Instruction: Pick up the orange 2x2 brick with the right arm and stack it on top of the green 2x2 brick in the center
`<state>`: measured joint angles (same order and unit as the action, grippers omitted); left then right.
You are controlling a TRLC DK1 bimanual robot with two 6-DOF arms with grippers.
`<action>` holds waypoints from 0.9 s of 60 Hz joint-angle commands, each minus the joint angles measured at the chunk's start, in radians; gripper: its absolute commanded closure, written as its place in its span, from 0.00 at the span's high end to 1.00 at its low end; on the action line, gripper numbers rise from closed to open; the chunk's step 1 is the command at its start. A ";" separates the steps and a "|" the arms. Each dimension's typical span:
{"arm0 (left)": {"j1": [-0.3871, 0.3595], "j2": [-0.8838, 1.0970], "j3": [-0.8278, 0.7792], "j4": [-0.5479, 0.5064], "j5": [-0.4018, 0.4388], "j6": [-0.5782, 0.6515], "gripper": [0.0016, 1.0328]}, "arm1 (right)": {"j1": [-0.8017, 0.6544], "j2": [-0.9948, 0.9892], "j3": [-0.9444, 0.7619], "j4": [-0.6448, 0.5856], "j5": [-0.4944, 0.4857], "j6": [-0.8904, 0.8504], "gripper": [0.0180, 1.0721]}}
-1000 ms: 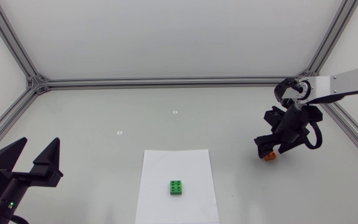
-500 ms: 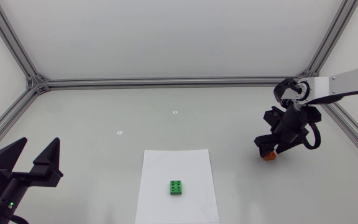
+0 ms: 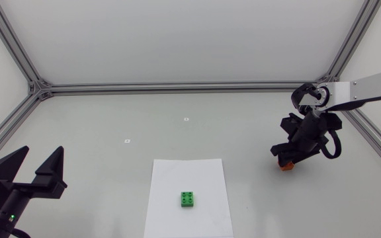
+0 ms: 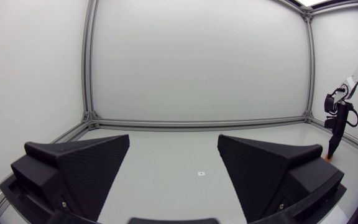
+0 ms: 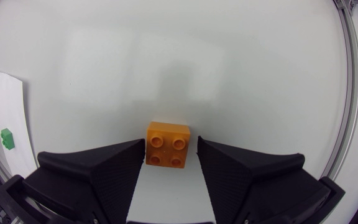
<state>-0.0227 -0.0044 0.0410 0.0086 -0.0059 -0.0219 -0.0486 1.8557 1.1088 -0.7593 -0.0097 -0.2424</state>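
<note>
Barely shifted from a second ago, right gripper low over worktop, fingers apart flanking orange brick, green brick on central paper sheet, left gripper parted.

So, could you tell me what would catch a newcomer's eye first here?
The orange 2x2 brick sits between the fingers of the right gripper, near the right side of the table. The green 2x2 brick rests on a white paper sheet at centre front, and the left gripper stands open at left front.
</note>
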 commanded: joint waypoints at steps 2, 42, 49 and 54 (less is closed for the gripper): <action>0.003 -0.008 -0.041 -0.015 0.004 0.013 0.96 | -0.008 0.023 -0.001 -0.012 0.007 0.014 0.56; 0.003 -0.008 -0.041 -0.015 0.004 0.013 0.96 | 0.009 0.016 -0.007 -0.017 0.002 0.014 0.44; 0.003 -0.008 -0.041 -0.015 0.004 0.013 0.96 | 0.013 0.016 -0.010 -0.015 0.002 0.014 0.42; 0.003 -0.008 -0.041 -0.015 0.004 0.013 0.96 | 0.016 0.013 -0.013 -0.015 0.002 0.011 0.33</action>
<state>-0.0227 -0.0044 0.0410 0.0086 -0.0055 -0.0219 -0.0444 1.8557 1.1088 -0.7624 -0.0101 -0.2424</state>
